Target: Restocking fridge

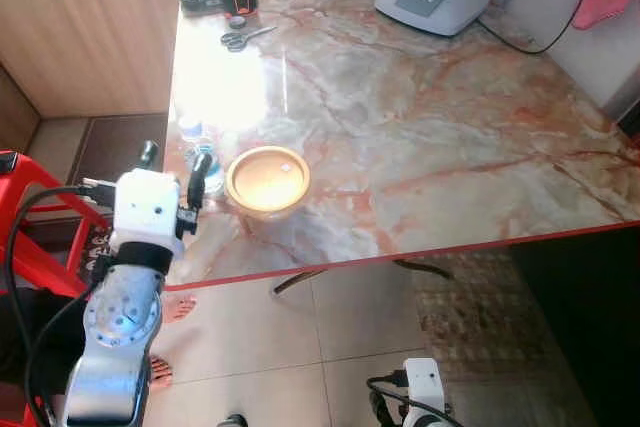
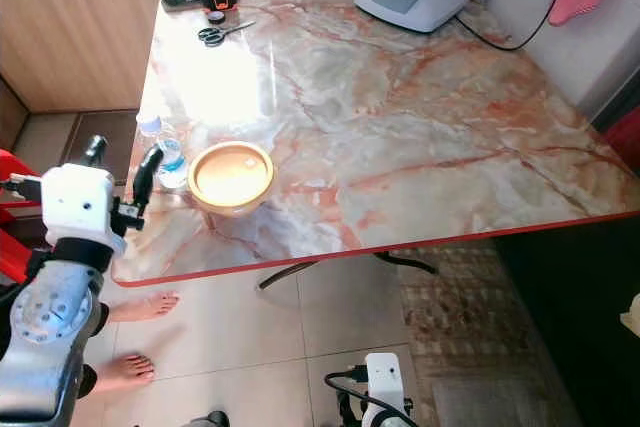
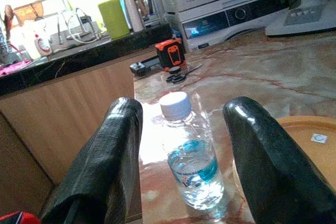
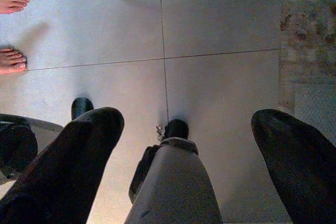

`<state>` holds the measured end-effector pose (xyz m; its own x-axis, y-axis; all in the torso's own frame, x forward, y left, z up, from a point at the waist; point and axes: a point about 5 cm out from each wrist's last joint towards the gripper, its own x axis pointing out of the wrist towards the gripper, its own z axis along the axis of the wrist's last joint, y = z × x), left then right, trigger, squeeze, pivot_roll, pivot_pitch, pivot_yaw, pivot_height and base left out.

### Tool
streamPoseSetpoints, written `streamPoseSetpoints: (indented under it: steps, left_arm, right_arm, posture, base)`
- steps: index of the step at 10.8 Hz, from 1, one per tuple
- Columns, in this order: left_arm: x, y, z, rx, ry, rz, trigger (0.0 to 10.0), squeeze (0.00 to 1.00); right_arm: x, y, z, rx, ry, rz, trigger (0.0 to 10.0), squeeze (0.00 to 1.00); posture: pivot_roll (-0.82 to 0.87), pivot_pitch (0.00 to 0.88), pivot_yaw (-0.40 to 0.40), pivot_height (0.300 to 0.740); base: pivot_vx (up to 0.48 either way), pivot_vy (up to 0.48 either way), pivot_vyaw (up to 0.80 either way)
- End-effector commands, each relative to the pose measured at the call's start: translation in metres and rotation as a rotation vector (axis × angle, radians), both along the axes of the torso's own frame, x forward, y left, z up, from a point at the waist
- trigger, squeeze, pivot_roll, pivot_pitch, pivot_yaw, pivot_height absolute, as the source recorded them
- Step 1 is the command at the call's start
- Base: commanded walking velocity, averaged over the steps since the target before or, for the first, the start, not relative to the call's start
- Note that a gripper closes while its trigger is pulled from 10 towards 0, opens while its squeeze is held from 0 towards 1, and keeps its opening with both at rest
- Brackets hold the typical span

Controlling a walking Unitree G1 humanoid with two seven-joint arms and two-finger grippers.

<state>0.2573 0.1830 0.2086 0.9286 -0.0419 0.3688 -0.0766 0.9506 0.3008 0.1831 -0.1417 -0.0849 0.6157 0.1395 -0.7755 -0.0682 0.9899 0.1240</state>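
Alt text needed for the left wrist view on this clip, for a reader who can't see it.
The left gripper is open, its two black fingers on either side of a small clear plastic water bottle with a white cap, not touching it. The bottle stands upright on the pink-veined marble table, beside a shallow tan wooden bowl; an orange tape measure and scissors lie farther back.

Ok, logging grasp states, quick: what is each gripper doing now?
Left gripper: open, fingers either side of the clear plastic water bottle, not holding it.
Right gripper: open, holding nothing.
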Motion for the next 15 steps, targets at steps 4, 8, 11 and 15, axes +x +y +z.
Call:
streamPoseSetpoints:
  steps: [4, 8, 11, 15]
  left_arm:
    - [0.003, 0.0, 0.014, -0.043, -0.043, 0.003, 10.0, 0.0]
    - [0.005, -0.004, 0.022, -0.368, -0.056, -0.077, 10.0, 0.0]
    - [0.004, 0.003, 0.02, -0.331, -0.038, -0.058, 10.0, 0.0]
    - [0.001, 0.011, 0.021, -0.324, -0.04, -0.029, 10.0, 0.0]
  right_arm:
    - [-0.005, -0.001, -0.003, 0.005, 0.022, -0.009, 10.0, 0.0]
    - [-0.004, -0.001, -0.002, -0.005, 0.017, 0.01, 10.0, 0.0]
    - [-0.004, -0.001, -0.002, 0.0, 0.019, 0.002, 10.0, 0.0]
    - [-0.004, -0.001, -0.002, -0.004, 0.02, 0.012, 10.0, 0.0]
  posture:
    - [-0.04, 0.176, -0.085, 0.74]
    - [-0.04, 0.175, -0.088, 0.74]
    - [-0.03, 0.174, -0.088, 0.74]
    - [-0.03, 0.167, -0.086, 0.74]
  base:
    - [0.0, 0.0, 0.0]
    - [0.0, 0.0, 0.0]
    - [0.0, 0.0, 0.0]
    - [0.0, 0.0, 0.0]
